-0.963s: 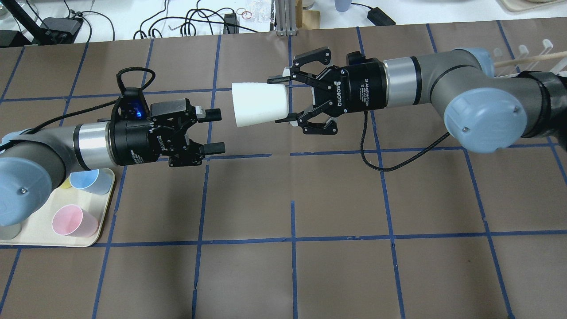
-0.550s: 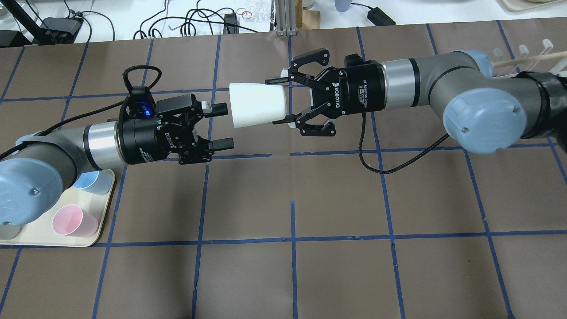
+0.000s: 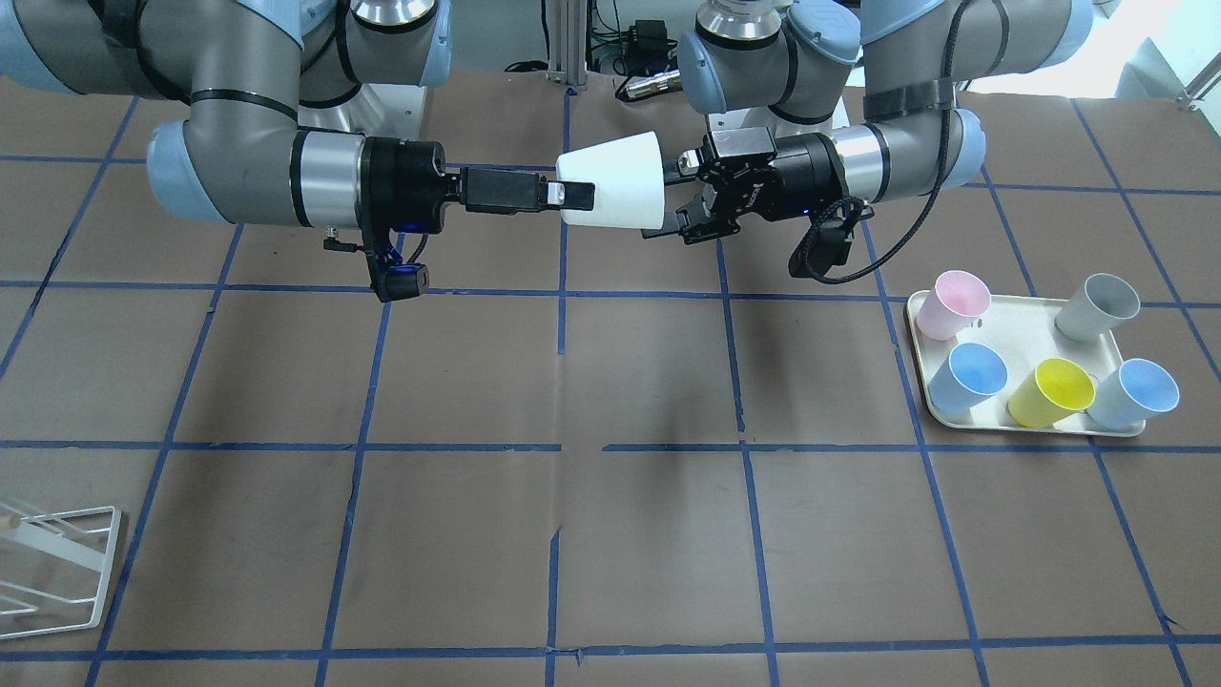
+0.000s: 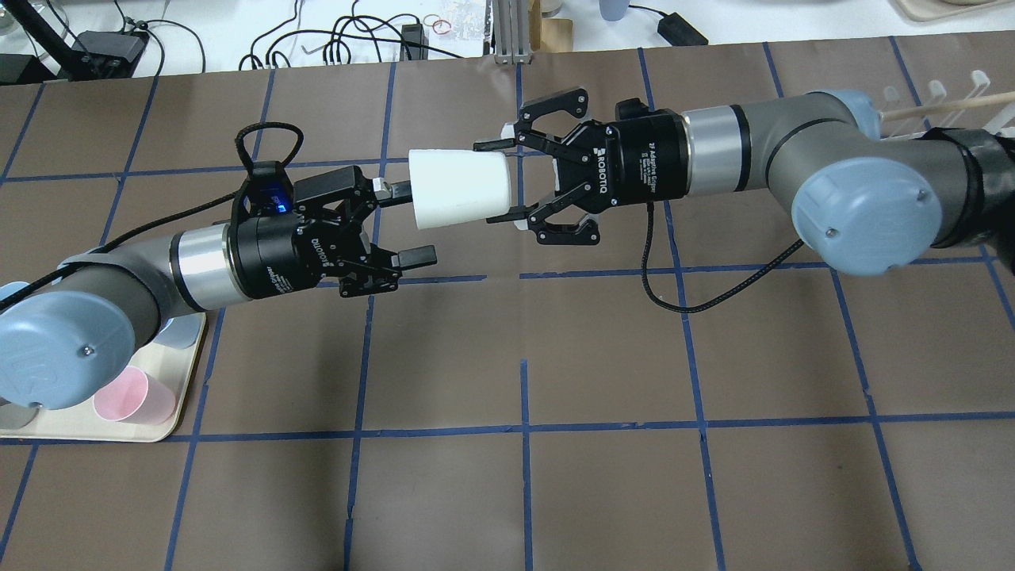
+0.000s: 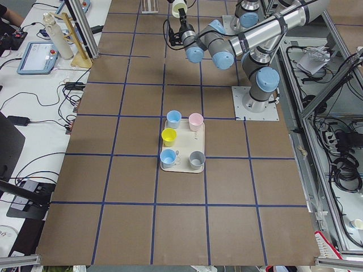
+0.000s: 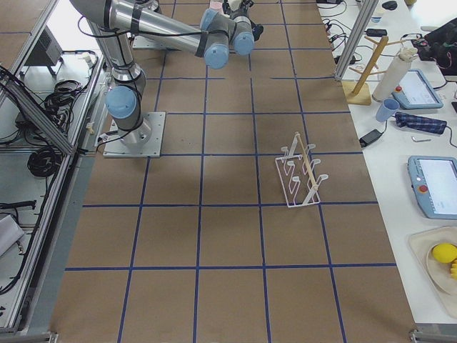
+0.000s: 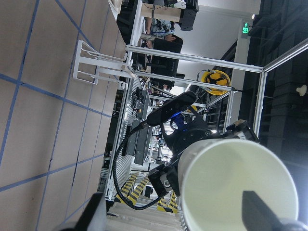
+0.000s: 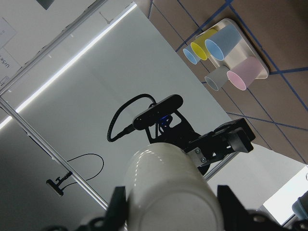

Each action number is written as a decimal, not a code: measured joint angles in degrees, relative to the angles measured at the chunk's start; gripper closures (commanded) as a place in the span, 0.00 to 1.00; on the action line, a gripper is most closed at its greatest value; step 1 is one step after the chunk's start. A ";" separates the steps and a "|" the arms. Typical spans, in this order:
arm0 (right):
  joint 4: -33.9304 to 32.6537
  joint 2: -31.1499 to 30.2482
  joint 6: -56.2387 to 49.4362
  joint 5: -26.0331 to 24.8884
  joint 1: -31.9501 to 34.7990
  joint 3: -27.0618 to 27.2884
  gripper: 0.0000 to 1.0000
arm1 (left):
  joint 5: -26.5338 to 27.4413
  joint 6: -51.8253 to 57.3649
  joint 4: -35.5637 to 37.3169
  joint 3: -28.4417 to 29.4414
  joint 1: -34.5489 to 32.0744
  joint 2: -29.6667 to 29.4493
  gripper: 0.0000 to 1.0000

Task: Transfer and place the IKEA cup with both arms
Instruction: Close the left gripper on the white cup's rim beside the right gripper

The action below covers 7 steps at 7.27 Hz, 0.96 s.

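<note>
The left gripper (image 4: pixel 408 224) stood with its jaws apart at the wide end of the cup (image 4: pixel 456 189). Its far finger (image 4: pixel 399 190) lay just at the rim, and contact could not be judged. Its near finger hung clear on the robot's side. The cup was in mid-air above the table (image 4: pixel 603 357). Its long axis was level and ran from arm to arm, with the narrow end clamped in the right gripper (image 4: pixel 492 181). The left gripper was the free hand but sat offset toward the robot. It probably needed to shift away from the robot before closing. The tray (image 3: pixel 1025 329) lay on the left arm's side.
</note>
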 measured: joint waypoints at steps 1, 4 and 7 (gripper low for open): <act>0.00 0.11 0.06 -0.04 -0.01 0.00 1.00 | -0.11 -0.05 0.00 -0.04 -0.45 -0.02 0.17; 0.05 0.24 0.34 -0.07 -0.01 -0.07 1.00 | -1.27 -0.15 0.01 -0.08 -1.20 -0.05 0.44; 0.08 0.33 0.55 -0.07 0.00 -0.09 1.00 | -1.74 0.27 0.23 -0.02 -1.10 -0.08 0.97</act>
